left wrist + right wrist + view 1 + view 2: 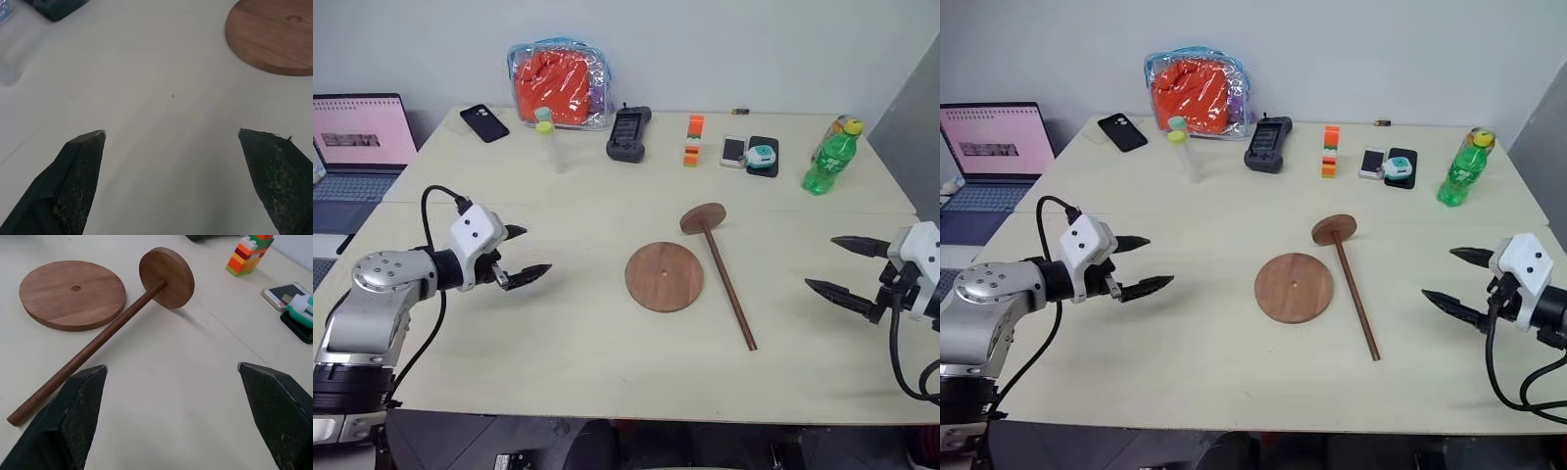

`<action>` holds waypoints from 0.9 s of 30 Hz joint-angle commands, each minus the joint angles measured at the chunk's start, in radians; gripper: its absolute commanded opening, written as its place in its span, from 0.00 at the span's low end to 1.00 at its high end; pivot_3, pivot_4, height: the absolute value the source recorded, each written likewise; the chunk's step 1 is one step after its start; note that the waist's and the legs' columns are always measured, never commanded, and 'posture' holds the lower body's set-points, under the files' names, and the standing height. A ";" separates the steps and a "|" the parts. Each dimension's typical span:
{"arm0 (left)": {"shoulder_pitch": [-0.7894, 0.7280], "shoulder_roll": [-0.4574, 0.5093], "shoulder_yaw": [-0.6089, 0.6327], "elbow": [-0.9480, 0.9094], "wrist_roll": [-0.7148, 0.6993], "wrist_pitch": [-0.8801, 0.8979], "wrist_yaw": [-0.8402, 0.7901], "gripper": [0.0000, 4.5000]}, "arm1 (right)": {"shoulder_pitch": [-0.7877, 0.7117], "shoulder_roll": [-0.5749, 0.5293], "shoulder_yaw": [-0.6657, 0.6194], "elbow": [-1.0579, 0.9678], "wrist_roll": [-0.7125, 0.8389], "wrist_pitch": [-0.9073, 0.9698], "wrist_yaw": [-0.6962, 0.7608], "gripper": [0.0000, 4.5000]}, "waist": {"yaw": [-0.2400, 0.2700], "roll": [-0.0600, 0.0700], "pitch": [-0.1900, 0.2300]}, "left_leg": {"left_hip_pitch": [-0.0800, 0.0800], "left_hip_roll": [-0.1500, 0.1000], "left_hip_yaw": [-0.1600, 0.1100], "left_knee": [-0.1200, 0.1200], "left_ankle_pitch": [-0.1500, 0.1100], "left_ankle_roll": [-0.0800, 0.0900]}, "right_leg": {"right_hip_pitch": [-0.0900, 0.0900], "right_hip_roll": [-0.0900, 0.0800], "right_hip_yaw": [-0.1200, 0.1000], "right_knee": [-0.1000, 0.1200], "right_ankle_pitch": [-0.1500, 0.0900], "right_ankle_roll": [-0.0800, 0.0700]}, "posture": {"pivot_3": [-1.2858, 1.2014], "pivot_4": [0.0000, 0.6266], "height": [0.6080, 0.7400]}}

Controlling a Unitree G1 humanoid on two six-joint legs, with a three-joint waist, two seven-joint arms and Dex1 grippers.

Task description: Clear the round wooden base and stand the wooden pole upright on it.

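Grippers are seen hovering above the table [558, 343] with fingers spread wide and nothing held — the left gripper [521, 255] at nine o'clock of the round wooden base [664, 276], the right gripper [842, 266] at three o'clock. The base lies flat mid-table. The wooden pole [726, 284] is laid just beside it at three o'clock — its end disc propped at one o'clock.

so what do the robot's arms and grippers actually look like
The left arm has a silver-grey metal shell with a round bolted joint cap, then a black wrist and a white boxy housing. A black cable loops over it. The left gripper and right gripper each have two black, pointed fingers with textured pads.
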 commanded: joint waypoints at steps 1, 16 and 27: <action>-0.016 0.003 0.036 -0.016 -0.025 -0.015 -0.012 1.00 | 0.000 -0.008 -0.042 -0.018 0.004 -0.006 0.013 0.99 | 0.000 0.000 0.000 | 0.000 0.000 0.000 0.000 0.000 0.000 | 0.000 0.000 0.000 0.000 0.000 0.000 | 0.52 0.24 1.00; -0.048 -0.025 -0.006 -0.055 -0.044 -0.033 -0.059 1.00 | -0.008 0.018 -0.039 -0.091 0.003 0.030 -0.032 0.99 | -0.001 0.000 0.000 | 0.000 0.000 0.000 0.000 0.000 0.000 | -0.001 0.000 0.000 0.000 0.000 0.000 | 0.52 0.24 1.00; -0.138 -0.079 -0.190 -0.217 -0.054 0.059 -0.138 1.00 | -0.062 -0.009 0.031 -0.291 -0.005 0.298 -0.201 0.99 | 0.000 0.000 0.000 | -0.001 -0.001 0.000 0.001 0.000 0.000 | -0.001 0.001 0.000 0.001 0.000 0.000 | 0.52 0.24 1.00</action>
